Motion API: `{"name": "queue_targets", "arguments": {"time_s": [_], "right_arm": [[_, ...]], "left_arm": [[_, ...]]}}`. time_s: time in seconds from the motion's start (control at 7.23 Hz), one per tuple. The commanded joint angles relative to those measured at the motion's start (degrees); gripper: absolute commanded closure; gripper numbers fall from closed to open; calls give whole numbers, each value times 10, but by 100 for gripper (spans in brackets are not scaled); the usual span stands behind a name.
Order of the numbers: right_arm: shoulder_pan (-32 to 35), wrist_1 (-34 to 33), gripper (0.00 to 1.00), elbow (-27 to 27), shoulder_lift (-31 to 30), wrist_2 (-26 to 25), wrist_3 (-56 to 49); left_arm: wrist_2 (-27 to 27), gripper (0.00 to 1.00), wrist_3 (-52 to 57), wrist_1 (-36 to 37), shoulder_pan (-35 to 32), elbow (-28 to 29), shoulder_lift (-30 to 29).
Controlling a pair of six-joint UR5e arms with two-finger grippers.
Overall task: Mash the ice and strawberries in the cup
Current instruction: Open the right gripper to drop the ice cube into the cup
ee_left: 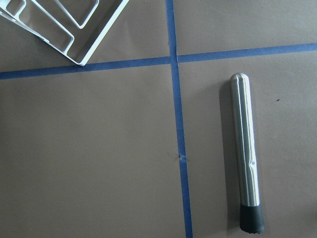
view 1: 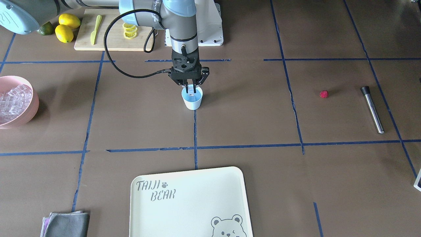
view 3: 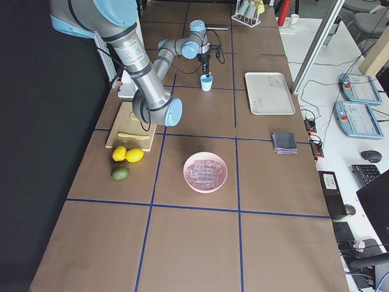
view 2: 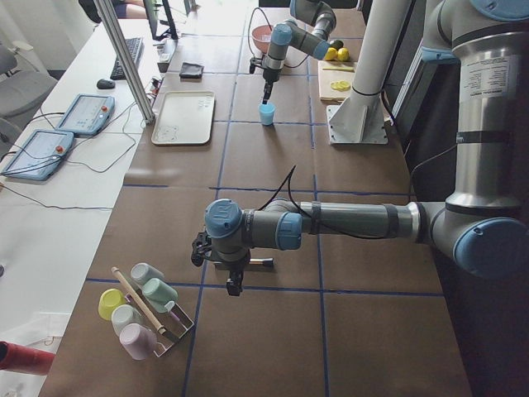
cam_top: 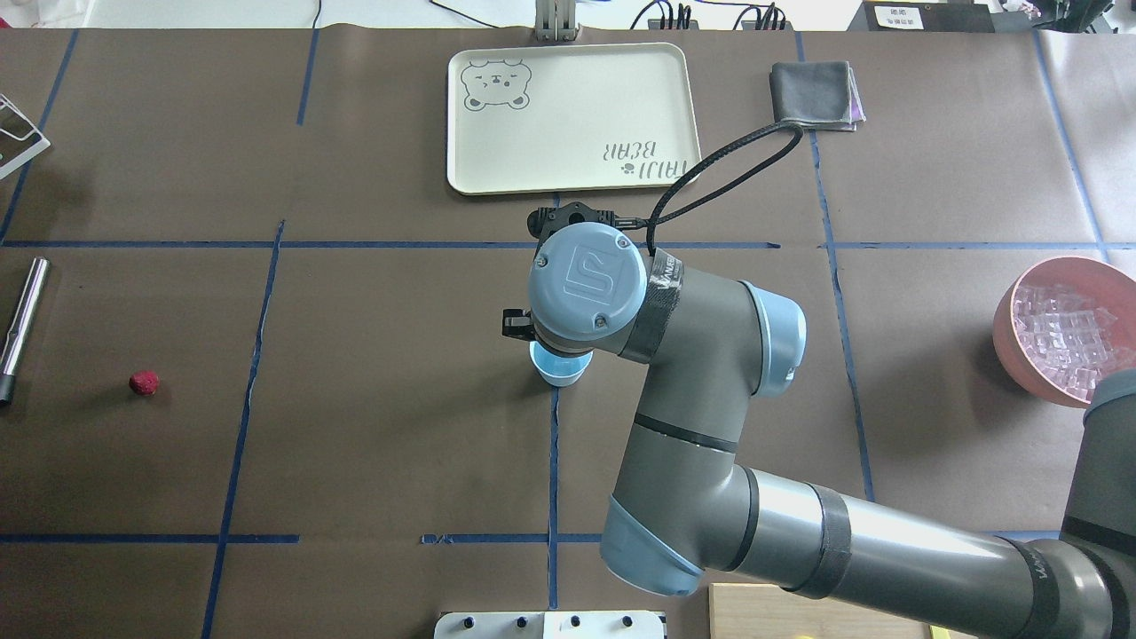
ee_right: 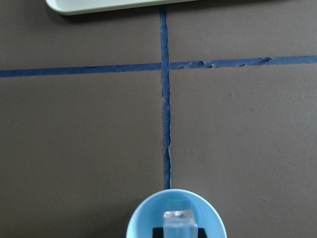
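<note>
The right gripper (view 1: 190, 89) points straight down, its two fingers drawn in narrowly and pinching a clear ice cube (ee_right: 179, 223) between the dark pads. The cube hangs in the mouth of the cup (view 1: 192, 101), which stands upright on the table directly under the fingertips. The fingertips are at about rim level. In the right wrist view the cube sits over the cup's light-blue inside; whether it touches the wall or the bottom cannot be told.

Well off to this gripper's left side, the small dark-red strawberry (view 1: 324, 94) lies alone on the brown table cover. Just beyond it, farther left, lies a steel muddler (view 1: 372, 109) with a black end. Far to the gripper's right stands the pink bowl (view 1: 34, 102), filled with more ice (view 1: 13, 102). Ahead of the gripper, away from the robot's base, lies a pale tray (cam_top: 568, 115) with a bear print; nothing from the gripper touches it.

The left gripper (view 2: 234, 287) shows only in the side view, pointing down well above the table, and how far it is open cannot be told. Its wrist camera looks down on the muddler lying flat beneath it, apart from the corner of a white wire rack (ee_left: 74, 34).
</note>
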Motion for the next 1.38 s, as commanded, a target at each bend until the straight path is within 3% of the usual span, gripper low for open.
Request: {"name": "queue_targets", "arguments": {"time_s": [0.0, 0.14, 0.69, 0.97, 1.25], "right_arm": [[-5, 1, 47, -9, 0, -5, -2], [-5, 1, 2, -11, -1, -5, -1], [6, -1, 1, -11, 0, -1, -6], [82, -2, 1, -8, -30, 79, -68], [179, 0, 1, -7, -83, 178, -221]], "left_arm": [[0, 0, 0, 0, 1, 0, 0], [0, 0, 0, 0, 1, 0, 0], [0, 0, 0, 0, 2, -1, 0], [0, 0, 0, -1, 2, 0, -1], [0, 0, 0, -1, 2, -1, -1]]}}
